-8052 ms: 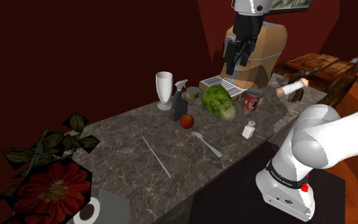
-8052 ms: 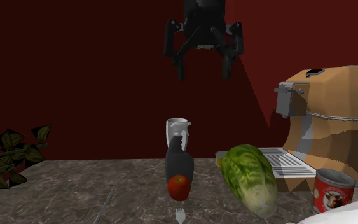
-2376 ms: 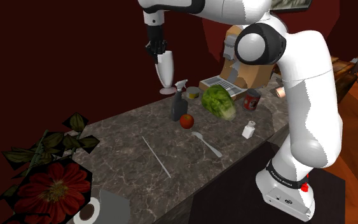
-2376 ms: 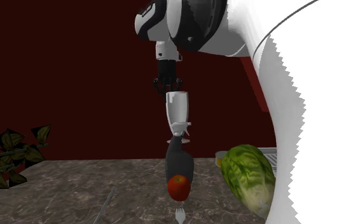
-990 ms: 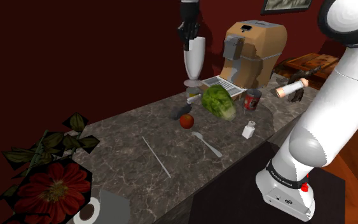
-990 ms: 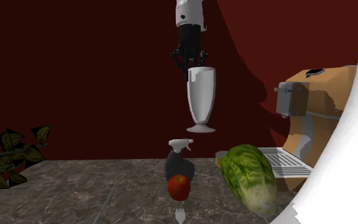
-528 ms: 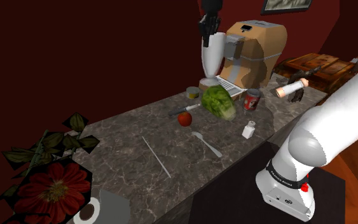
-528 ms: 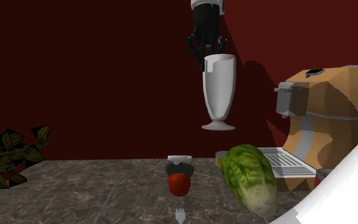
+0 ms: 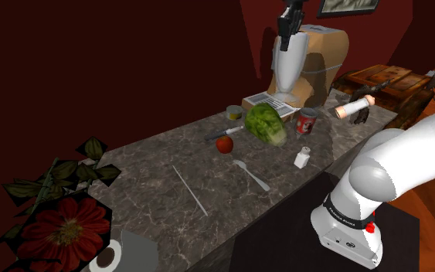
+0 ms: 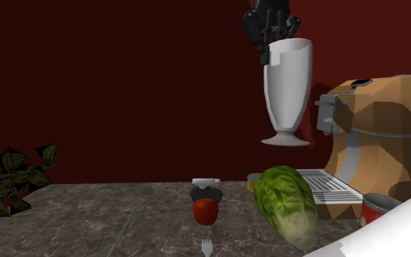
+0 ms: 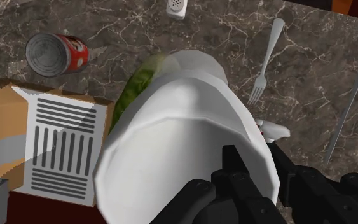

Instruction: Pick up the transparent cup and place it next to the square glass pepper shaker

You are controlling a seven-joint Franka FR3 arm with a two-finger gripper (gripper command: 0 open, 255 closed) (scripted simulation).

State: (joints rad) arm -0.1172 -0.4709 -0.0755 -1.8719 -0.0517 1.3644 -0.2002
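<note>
Cup (image 9: 287, 71) is off the counter (image 9: 154, 170) and in the air, white, tall and footed, hanging upright from the gripper (image 9: 289, 23). The black fingers pinch its rim, one inside the bowl and one outside, closed down to the wall's thickness, clearest in the wrist view. Change over the last second: the arm has swung the cup toward the shoulder view's right. It was over the counter's far side by the lettuce (image 9: 265, 124) and now hangs above the lettuce, to the side of the coffee machine's drip tray (image 9: 266, 102). In the second exterior view it has also moved right and looks larger. Other change: the spray bottle (image 9: 223, 133), upright beside the cup a couple of seconds ago, now lies on its side next to the apple (image 9: 224, 144), probably knocked during the lift. So pick is done, carry is underway, place is not done. The pepper shaker (image 9: 302, 158) stands small and white at the counter's near edge, past the red can (image 9: 307, 121), well apart from the cup. The wrist view has it beyond the lettuce from the gripper. Next is likely to bring the cup toward the near edge and lower its foot onto bare stone just beside the shaker. Risk: rim-only grip, tall cup could swing, and can and fork (image 9: 252, 175) lie close to the drop spot.
</note>
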